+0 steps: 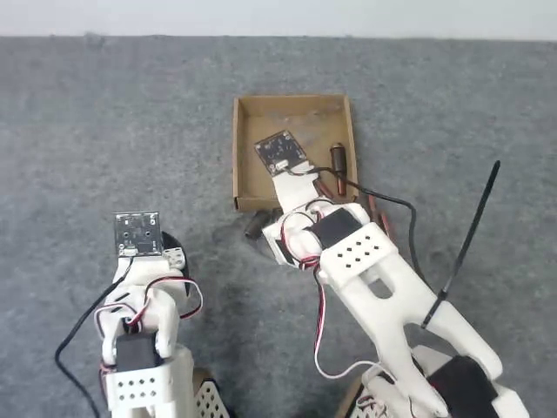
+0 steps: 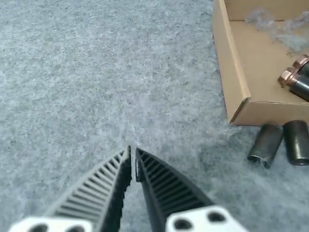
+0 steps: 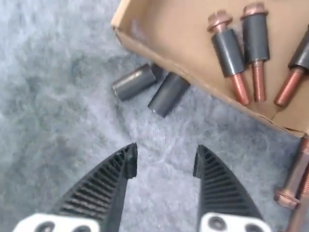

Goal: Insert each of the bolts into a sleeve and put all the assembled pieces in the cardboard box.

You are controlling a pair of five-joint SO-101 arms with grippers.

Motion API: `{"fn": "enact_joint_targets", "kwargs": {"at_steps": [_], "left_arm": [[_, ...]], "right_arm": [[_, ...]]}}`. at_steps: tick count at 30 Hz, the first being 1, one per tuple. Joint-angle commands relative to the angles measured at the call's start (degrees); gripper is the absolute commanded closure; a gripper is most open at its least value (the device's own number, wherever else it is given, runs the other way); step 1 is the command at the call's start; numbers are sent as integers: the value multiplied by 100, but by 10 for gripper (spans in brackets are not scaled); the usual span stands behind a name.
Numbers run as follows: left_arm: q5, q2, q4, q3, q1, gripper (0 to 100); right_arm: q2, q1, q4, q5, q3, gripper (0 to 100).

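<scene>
Biggest thing first: the grey felt table [image 1: 104, 113], with the right arm [image 1: 383, 279] stretched out toward the cardboard box [image 1: 236, 152] and the left arm [image 1: 139, 348] parked well off to the side.

The box already has three assembled pieces in it, going by the right wrist view: two side by side [image 3: 228, 50] [image 3: 255, 38] and a third at the frame edge [image 3: 301, 53].

The right gripper [image 3: 165, 162] hangs over the felt just outside the box wall, jaws spread wide with nothing between them. The left gripper [image 2: 133, 162] is pinched together on nothing (so it has to open up before it's any use).

Still to do: two loose sleeves [image 3: 135, 82] [image 3: 168, 94] lie on the felt right up against the box's outer wall, just beside each other. A couple of loose bolts [image 3: 294, 179] sit past the box corner.

Where I'd worry:
- The sleeves are so close together that closing on one could roll the other away.
- They're tight to the cardboard, so a finger coming down on that side could catch the wall and shove the box.
- The bolts lie close under the right arm, and a wrist swing might sweep them.
</scene>
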Motion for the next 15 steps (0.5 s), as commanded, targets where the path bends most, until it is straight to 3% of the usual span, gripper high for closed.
{"fn": "enact_joint_targets", "kwargs": {"at_steps": [1,15], "left_arm": [[-53,-105,-114,-66,-35,989],[-53,-105,-132,-66,-35,989]], "right_arm": [[-215,92,-321,-141,-35,819],[1429,101,-1393,-615,-396,819]]}}
